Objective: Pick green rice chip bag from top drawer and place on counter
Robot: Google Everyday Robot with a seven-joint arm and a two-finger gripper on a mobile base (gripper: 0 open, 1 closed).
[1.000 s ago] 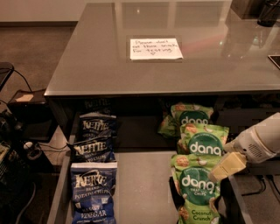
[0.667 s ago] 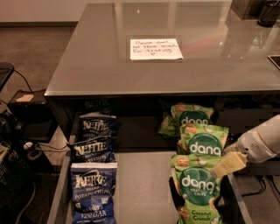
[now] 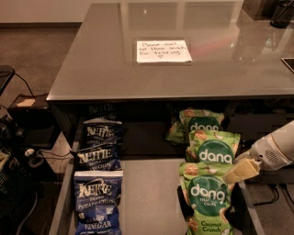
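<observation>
Three light green rice chip bags with a white "dang" logo lie in a row on the right side of the open top drawer (image 3: 151, 197): a near one (image 3: 207, 202), a middle one (image 3: 215, 149) and a far one (image 3: 198, 123). My gripper (image 3: 241, 170) comes in from the right on a white arm, its cream-coloured finger (image 3: 242, 170) at the right edge of the near and middle bags. It holds nothing that I can see. The glossy grey counter (image 3: 105, 59) stretches above the drawer.
Three dark blue Kettle chip bags (image 3: 98, 204) lie along the drawer's left side. A white handwritten note (image 3: 163, 50) lies on the counter. Cables and dark equipment (image 3: 18, 156) crowd the floor at left. A dark object (image 3: 282, 13) stands at the counter's far right corner.
The gripper has shifted slightly down and to the right beside the green bags. The bags have not moved.
</observation>
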